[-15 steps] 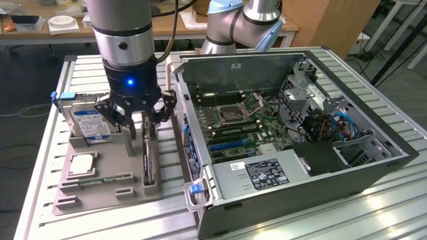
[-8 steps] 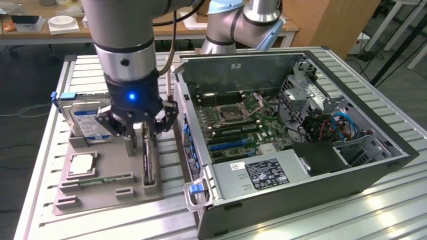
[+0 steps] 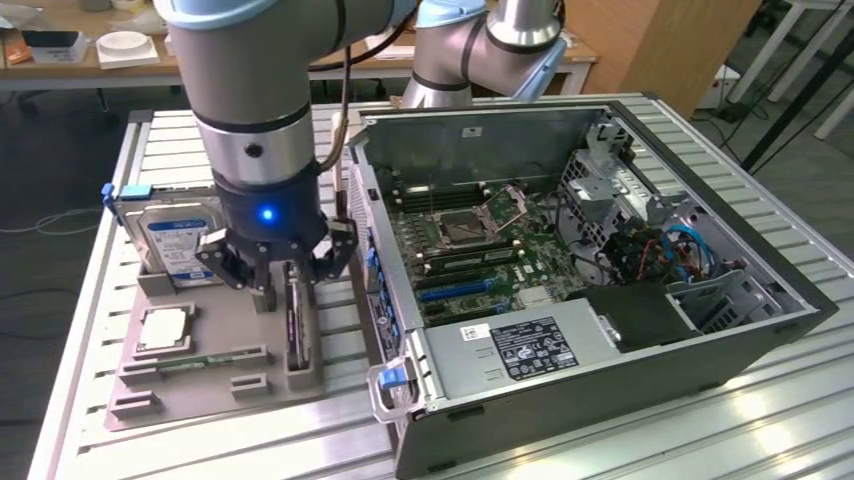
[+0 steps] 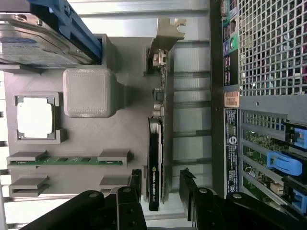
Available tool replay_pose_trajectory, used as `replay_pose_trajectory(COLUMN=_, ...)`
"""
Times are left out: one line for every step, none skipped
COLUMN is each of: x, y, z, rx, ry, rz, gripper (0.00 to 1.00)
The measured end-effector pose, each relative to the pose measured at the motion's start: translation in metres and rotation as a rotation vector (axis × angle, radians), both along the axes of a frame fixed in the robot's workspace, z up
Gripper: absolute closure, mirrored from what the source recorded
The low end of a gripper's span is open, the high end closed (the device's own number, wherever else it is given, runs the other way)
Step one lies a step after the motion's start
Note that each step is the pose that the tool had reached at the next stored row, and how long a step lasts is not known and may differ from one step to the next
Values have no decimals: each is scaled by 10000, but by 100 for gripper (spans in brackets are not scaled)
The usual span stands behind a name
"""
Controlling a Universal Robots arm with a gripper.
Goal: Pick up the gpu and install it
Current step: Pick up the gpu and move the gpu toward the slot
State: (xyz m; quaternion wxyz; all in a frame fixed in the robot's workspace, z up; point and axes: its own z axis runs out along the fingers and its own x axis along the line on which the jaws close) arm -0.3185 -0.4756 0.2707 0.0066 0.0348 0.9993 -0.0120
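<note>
Standing on edge in a slot of the grey holder (image 3: 200, 385), on the side nearest the computer case (image 3: 747, 330), the gpu (image 4: 157, 163) sits between the fingers (image 4: 189, 184). They straddle it, partly spread, with a gap on one side. An off-centre squeeze could tilt the card and jam it.

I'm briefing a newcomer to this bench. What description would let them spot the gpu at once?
Start at the open black computer case; a grey moulded tray lies at its side, toward the exterior view's left. The gpu is the thin black card standing on edge along the tray side nearest the case, not the green memory stick or the silver, blue-labelled hard drive.
</note>
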Motion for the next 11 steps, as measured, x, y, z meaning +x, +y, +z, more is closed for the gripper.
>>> replay_pose_trajectory(x=0, y=-7, z=-19, rx=2, ry=-2, rz=-1, gripper=55)
replay_pose_trajectory(x=0, y=-13, z=-37, rx=2, ry=-2, rz=-1, gripper=55)
replay_pose_trajectory(x=-1, y=-18, z=-54, rx=1, ry=-1, rz=-1, gripper=55)
replay_pose_trajectory(x=-2, y=-21, z=-72, rx=1, ry=0, rz=-2, gripper=55)
replay_pose_trajectory(x=-3, y=-23, z=-92, rx=1, ry=-1, rz=-3, gripper=55)
replay_pose_trajectory(x=-6, y=-24, z=-110, rx=1, ry=-1, rz=-1, gripper=55)
replay_pose_trajectory(x=-12, y=-24, z=-127, rx=0, ry=0, rz=6, gripper=55)
replay_pose_trajectory(x=-21, y=-24, z=-145, rx=1, ry=-1, rz=18, gripper=55)
replay_pose_trajectory(x=-33, y=-24, z=-163, rx=-1, ry=0, rz=31, gripper=55)
replay_pose_trajectory(x=-43, y=-23, z=-181, rx=0, ry=0, rz=46, gripper=55)
replay_pose_trajectory(x=-51, y=-20, z=-200, rx=1, ry=-1, rz=60, gripper=55)
